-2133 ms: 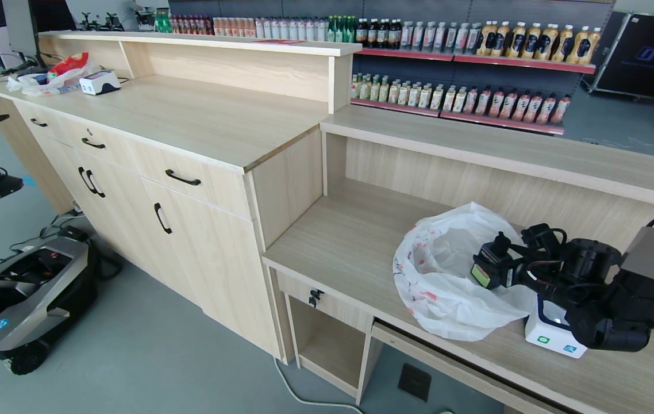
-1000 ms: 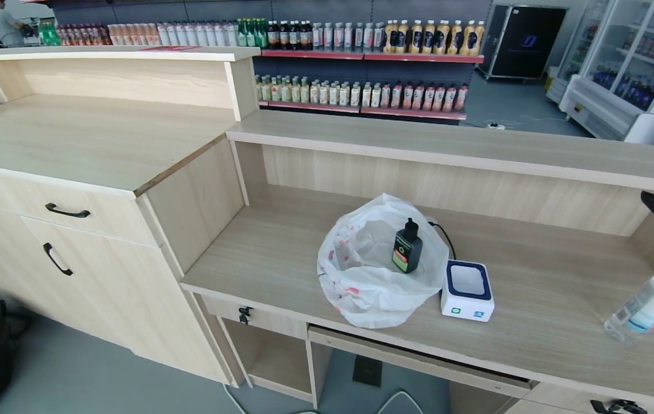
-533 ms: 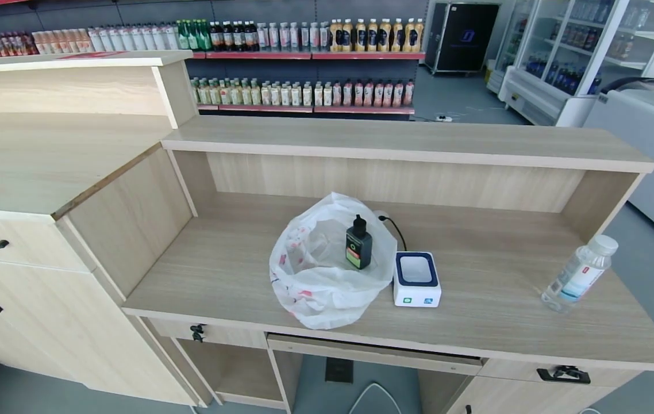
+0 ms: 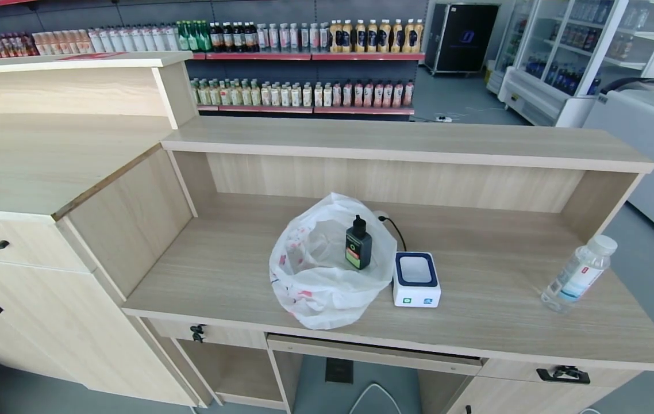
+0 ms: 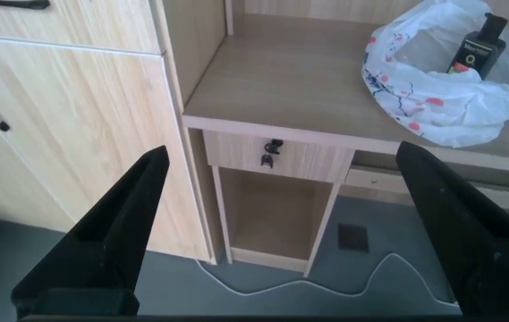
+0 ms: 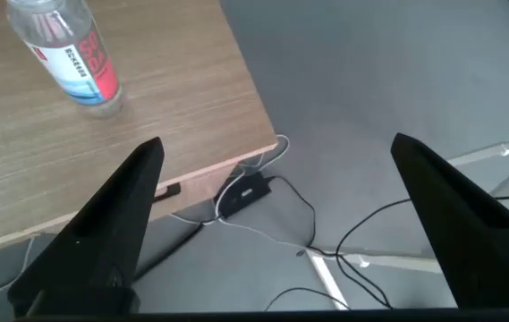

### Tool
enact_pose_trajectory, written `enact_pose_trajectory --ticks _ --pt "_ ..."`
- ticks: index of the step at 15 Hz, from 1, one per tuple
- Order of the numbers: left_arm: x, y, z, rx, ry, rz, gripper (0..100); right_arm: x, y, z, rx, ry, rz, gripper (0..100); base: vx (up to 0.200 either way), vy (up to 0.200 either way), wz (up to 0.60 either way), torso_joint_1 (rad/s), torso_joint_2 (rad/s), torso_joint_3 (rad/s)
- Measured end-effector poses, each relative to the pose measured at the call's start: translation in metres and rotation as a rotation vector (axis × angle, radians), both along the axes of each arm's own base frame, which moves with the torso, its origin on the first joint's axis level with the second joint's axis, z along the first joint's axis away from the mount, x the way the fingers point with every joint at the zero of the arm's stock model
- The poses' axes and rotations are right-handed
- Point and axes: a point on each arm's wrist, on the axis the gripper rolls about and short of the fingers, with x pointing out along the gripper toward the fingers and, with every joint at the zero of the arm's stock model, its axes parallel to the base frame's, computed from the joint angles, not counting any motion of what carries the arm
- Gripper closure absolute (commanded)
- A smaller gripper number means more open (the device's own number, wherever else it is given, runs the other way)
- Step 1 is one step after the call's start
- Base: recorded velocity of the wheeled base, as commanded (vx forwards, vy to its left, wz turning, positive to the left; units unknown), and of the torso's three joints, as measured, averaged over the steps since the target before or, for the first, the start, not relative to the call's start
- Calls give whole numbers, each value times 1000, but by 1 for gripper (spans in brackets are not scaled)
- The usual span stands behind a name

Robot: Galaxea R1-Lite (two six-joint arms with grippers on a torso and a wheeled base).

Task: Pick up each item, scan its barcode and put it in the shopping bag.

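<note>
A white plastic shopping bag (image 4: 321, 282) lies open on the lower wooden counter (image 4: 235, 270). A small black bottle (image 4: 358, 246) with a green and red label stands upright in it. Just right of the bag sits the white barcode scanner (image 4: 416, 279). A clear water bottle (image 4: 579, 273) stands near the counter's right end. My left gripper (image 5: 283, 152) is open, higher than the counter top, near its front edge, with the bag (image 5: 433, 76) and black bottle (image 5: 478, 49) beyond it. My right gripper (image 6: 276, 141) is open, off the counter's right end above the floor, close to the water bottle (image 6: 66, 49).
A higher cabinet (image 4: 28, 190) with drawers stands to the left of the counter. A raised ledge (image 4: 396, 144) runs along the counter's back. Store shelves (image 4: 304, 75) of drinks and fridges (image 4: 557, 52) are behind. Cables (image 6: 272, 197) lie on the floor.
The head view has swung to the right. My right gripper has drawn back from the bag, and the black bottle now stands in the bag. Over the last half second nothing on the counter moved.
</note>
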Motion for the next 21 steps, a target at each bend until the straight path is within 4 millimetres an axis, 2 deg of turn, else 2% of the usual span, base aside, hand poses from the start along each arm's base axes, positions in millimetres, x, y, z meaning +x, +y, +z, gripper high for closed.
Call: enact_pose_trajectory --ticks 3,14,17,21 --pt "0 0 0 0 0 0 0 2 -9 -1 -8 -24 9 0 0 0 0 0 0 0" --pt "0 0 0 0 0 0 0 55 -55 -27 5 -63 141 0 0 0 0 0 0 0" --pt "0 0 0 0 0 0 0 76 -61 -35 8 -66 283 0 0 0 0 0 0 0" --pt "0 0 0 0 0 0 0 98 -53 -52 9 -23 400 0 0 0 0 0 0 0"
